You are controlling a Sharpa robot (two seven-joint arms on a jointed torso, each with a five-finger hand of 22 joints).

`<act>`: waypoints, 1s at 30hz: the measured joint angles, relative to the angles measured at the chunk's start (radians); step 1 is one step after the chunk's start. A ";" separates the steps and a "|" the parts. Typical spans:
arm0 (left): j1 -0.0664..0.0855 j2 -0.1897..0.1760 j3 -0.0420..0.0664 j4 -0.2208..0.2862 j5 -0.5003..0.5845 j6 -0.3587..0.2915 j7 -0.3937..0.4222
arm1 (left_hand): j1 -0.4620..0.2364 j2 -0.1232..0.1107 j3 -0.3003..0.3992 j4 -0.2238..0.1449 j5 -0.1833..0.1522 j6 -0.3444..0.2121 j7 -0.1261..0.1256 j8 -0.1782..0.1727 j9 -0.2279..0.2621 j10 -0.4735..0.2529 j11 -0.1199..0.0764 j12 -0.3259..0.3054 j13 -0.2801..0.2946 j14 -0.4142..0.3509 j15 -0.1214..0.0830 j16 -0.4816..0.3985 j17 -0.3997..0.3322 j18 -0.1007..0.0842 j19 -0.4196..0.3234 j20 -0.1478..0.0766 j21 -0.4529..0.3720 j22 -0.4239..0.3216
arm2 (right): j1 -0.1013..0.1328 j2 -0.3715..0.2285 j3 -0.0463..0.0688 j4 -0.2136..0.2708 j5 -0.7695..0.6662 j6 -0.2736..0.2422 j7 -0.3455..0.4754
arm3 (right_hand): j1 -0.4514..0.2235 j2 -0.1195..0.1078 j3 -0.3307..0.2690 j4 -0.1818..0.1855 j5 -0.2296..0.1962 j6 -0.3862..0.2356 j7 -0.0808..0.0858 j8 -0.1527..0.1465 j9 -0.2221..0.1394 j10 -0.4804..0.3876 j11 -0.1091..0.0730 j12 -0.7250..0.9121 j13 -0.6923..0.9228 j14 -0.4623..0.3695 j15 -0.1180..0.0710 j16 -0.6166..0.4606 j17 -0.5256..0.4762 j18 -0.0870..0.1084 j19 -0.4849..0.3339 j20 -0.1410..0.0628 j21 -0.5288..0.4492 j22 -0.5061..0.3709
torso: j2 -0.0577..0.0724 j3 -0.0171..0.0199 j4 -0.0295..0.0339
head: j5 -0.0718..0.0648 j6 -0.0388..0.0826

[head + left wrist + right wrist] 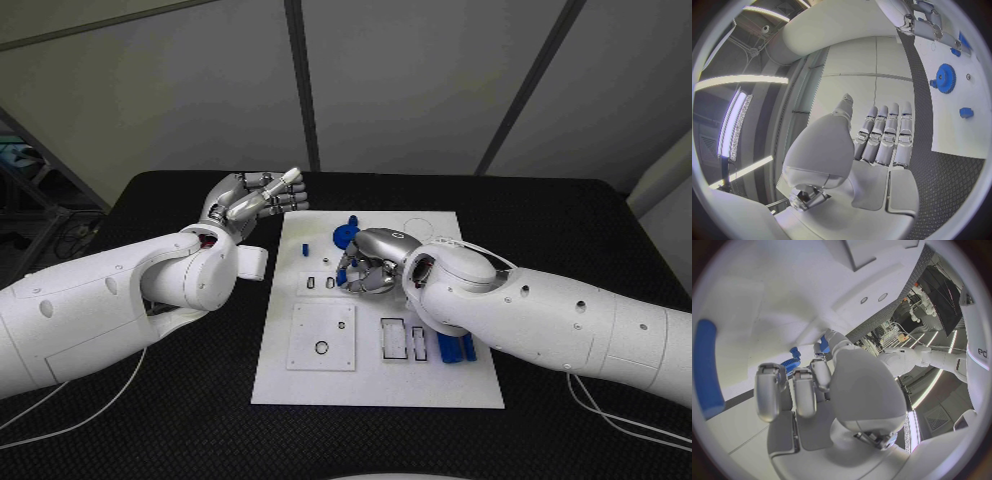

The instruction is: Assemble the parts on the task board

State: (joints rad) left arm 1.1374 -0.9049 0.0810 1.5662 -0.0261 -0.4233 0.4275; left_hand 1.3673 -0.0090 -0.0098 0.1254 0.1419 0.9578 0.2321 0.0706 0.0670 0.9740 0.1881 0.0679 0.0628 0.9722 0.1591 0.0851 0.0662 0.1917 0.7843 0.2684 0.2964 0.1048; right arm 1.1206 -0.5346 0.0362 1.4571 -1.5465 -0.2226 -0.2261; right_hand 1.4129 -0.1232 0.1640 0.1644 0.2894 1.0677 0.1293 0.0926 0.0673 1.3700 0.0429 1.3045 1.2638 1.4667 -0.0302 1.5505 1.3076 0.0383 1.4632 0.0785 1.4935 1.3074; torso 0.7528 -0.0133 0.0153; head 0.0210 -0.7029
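Fingers of the right hand (372,268) curl down over the middle of the white rectangular task board (433,385), close to the round blue toothed gear (346,236) near its far edge; whether they pinch a small blue part I cannot tell, though the right wrist view shows blue pieces just past the fingertips (821,371). Left hand (255,202) hangs off the board's far-left corner, fingers straight, side by side, holding nothing. Judgement: seat the part squarely and press straight down, keeping clear of the two loose blue bars (457,346) nearer the robot.
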 measured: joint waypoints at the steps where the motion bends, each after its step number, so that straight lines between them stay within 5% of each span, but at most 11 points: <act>1: 0.000 0.000 0.000 0.000 0.000 0.000 0.000 | 0.000 0.000 0.000 0.000 0.000 0.000 0.000 0.000 0.000 0.000 0.000 0.000 0.000 0.000 0.000 0.000 0.000 0.000 0.000 0.000 0.000 0.000 | 0.000 0.000 0.000 0.000 0.000 0.000 0.000 | 0.000 0.000 0.000 0.000 0.000 -0.001 0.001 0.000 0.000 0.000 0.000 0.000 0.000 0.000 0.000 0.000 0.000 0.000 0.000 0.000 0.000 0.000 | 0.000 0.0000 0.0000 | 0.000 0.000; 16: 0.000 0.001 0.000 -0.002 -0.001 0.002 -0.001 | 0.000 0.000 0.000 0.000 0.000 0.000 0.000 0.000 0.000 0.000 0.000 0.000 0.000 0.000 0.000 0.000 0.000 0.000 0.000 0.000 0.000 0.000 | -0.001 -0.003 -0.001 0.008 -0.001 -0.015 0.001 | 0.007 0.007 0.014 -0.003 -0.005 0.020 -0.009 0.011 0.005 0.004 -0.004 0.011 0.018 0.000 0.000 0.000 0.000 0.000 0.000 0.000 0.000 0.000 | 0.000 0.0006 0.0000 | -0.001 0.002; 30: 0.000 0.000 0.000 -0.002 -0.002 0.003 -0.003 | 0.000 0.000 -0.003 -0.003 0.000 0.000 0.000 0.000 0.000 0.000 0.000 0.000 0.000 0.000 0.000 0.000 0.000 0.000 0.000 0.000 0.000 0.000 | -0.004 -0.035 0.000 0.084 -0.053 -0.045 -0.042 | 0.012 0.017 0.026 -0.010 0.004 0.031 -0.012 0.020 0.006 0.011 -0.011 0.016 0.024 0.000 0.000 0.000 0.000 0.000 0.000 0.000 0.005 0.000 | 0.000 0.0005 -0.0011 | 0.002 0.001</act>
State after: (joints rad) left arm 1.1372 -0.9050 0.0810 1.5640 -0.0281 -0.4204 0.4248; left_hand 1.3673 -0.0090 -0.0126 0.1227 0.1419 0.9578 0.2321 0.0706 0.0670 0.9740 0.1881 0.0679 0.0628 0.9722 0.1591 0.0852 0.0662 0.1917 0.7842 0.2684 0.2964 0.1051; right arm 1.1170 -0.5694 0.0358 1.5408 -1.5998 -0.2680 -0.2676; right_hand 1.4251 -0.1057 0.1897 0.1547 0.2934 1.0990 0.1170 0.1123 0.0733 1.3810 0.0320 1.3202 1.2875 1.4667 -0.0302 1.5505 1.3074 0.0384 1.4632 0.0785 1.4987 1.3073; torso 0.7527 -0.0128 0.0143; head 0.0225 -0.7017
